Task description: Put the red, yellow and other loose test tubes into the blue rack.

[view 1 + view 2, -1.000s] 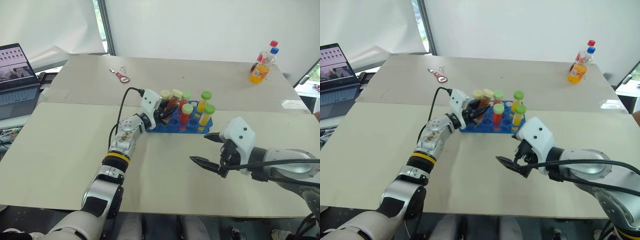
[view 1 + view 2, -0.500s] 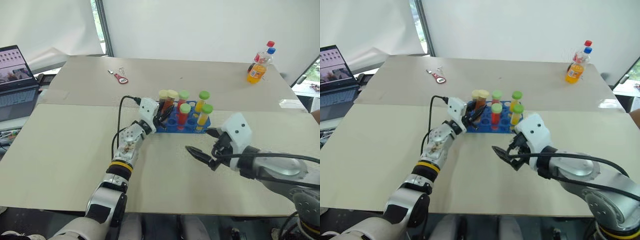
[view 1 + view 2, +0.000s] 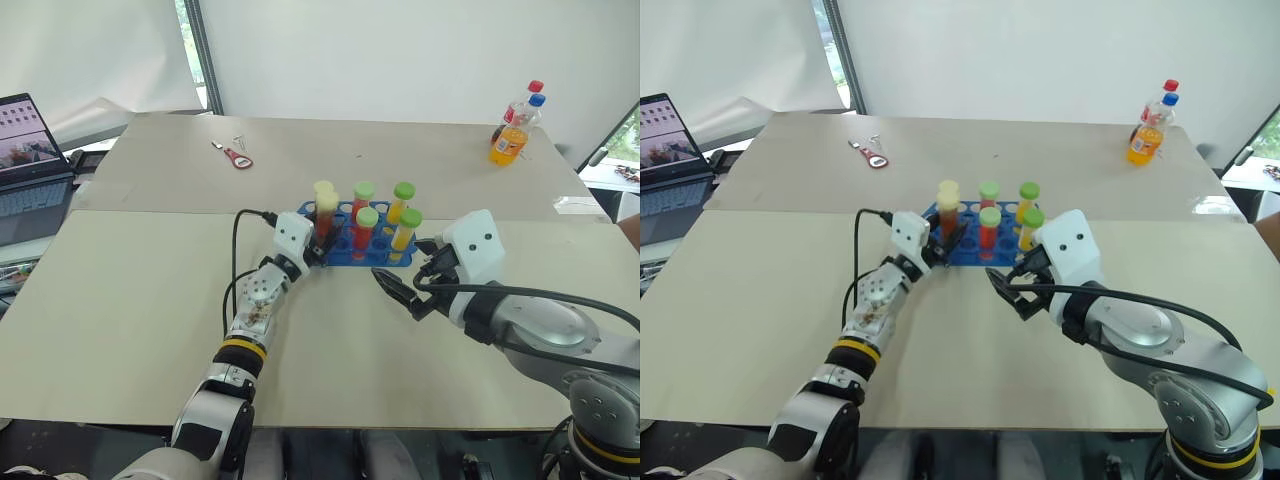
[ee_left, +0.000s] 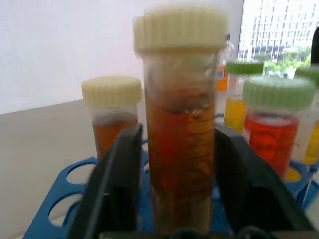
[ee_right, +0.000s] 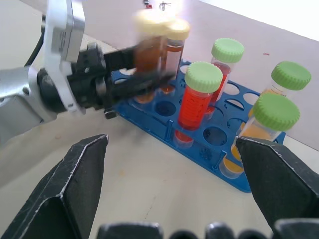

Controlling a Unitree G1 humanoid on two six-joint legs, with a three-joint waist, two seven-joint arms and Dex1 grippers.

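Six capped test tubes stand in the blue rack (image 3: 352, 244), which sits mid-table. The left gripper (image 3: 318, 243) is at the rack's near-left corner, its jaws parted on either side of an amber tube with a cream cap (image 4: 180, 124); in the left wrist view a thin gap shows between each finger and the glass, so the hold looks released or nearly so. The right gripper (image 3: 412, 287) hovers just in front of the rack's right end, spread wide and holding nothing.

Two risks stand out, as I judge it. If the amber tube is not fully seated in its hole, pulling the left gripper away could drag or tip it. A sideways pull could also knock the neighbouring cream-capped tube (image 4: 111, 114) or shove the light rack.

The table (image 3: 150, 300) is pale beige, made of two boards joined by a seam. An orange drink bottle (image 3: 511, 135) stands far right, a red bottle opener (image 3: 238, 157) lies far left, and a laptop (image 3: 30, 150) is open at the left edge. White walls lie behind.
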